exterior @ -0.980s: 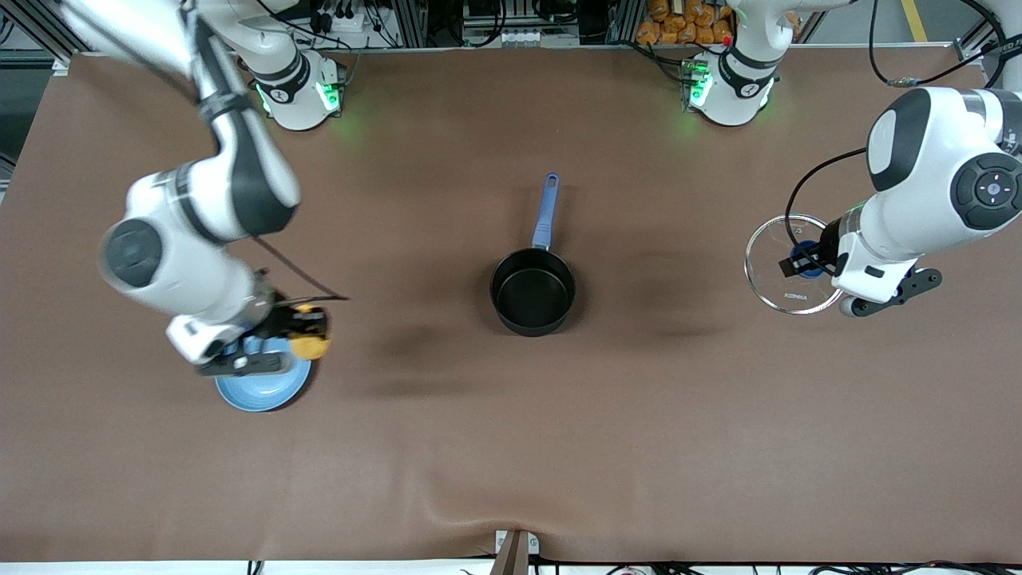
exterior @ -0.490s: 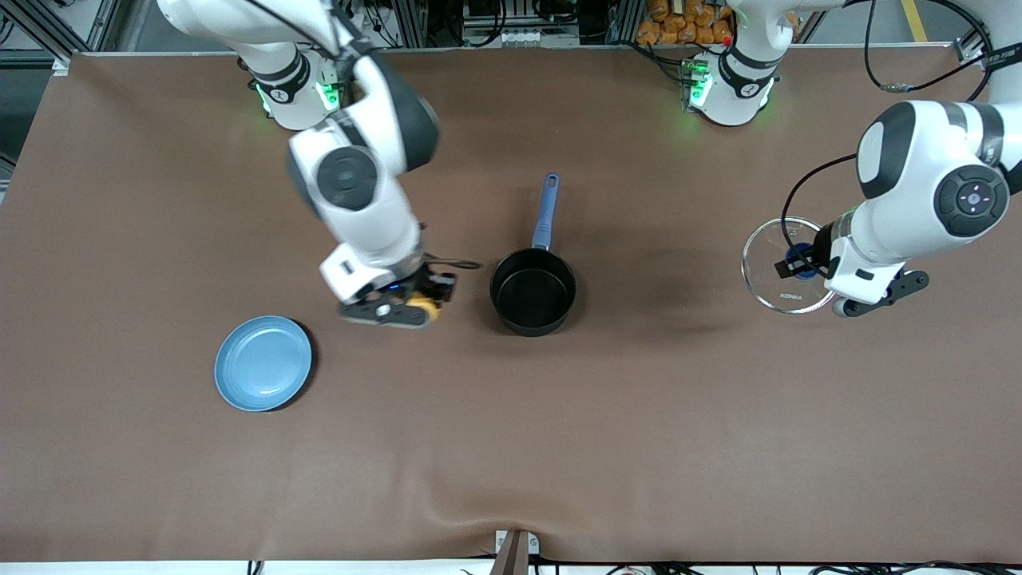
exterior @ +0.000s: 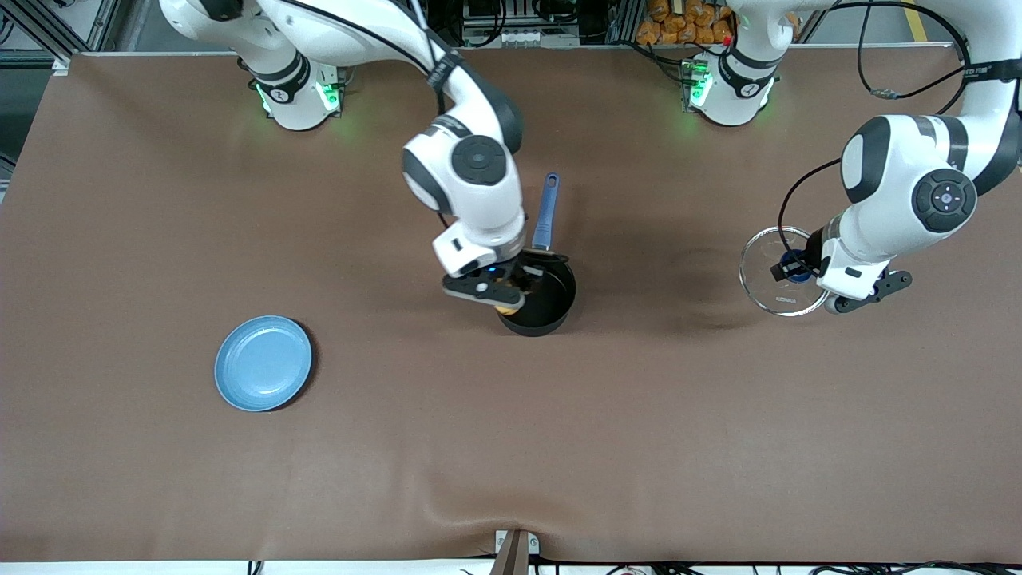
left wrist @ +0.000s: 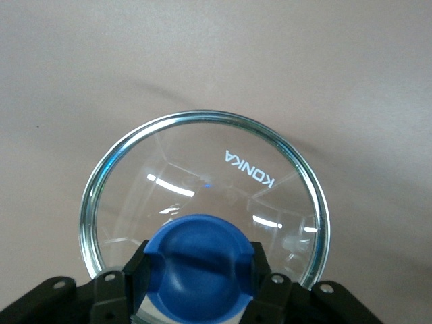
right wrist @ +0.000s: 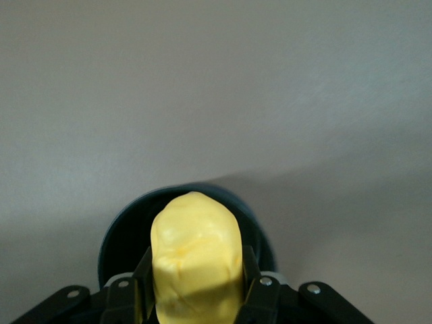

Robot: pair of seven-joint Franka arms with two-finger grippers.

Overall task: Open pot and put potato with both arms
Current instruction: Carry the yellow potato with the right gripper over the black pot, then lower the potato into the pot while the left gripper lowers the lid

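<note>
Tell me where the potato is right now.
The potato is clamped in the right pincer, over the pot's rim at its right-arm end.

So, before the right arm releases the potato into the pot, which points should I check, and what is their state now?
1. Pot uncovered: ok.
2. Potato gripped by right gripper: ok.
3. Potato fully over the pot's mouth: cannot tell, it sits at the rim toward the right arm's end.
4. Lid held aside by left gripper over the left arm's end of the table: ok.
5. Plate away from the pot: ok.
</note>
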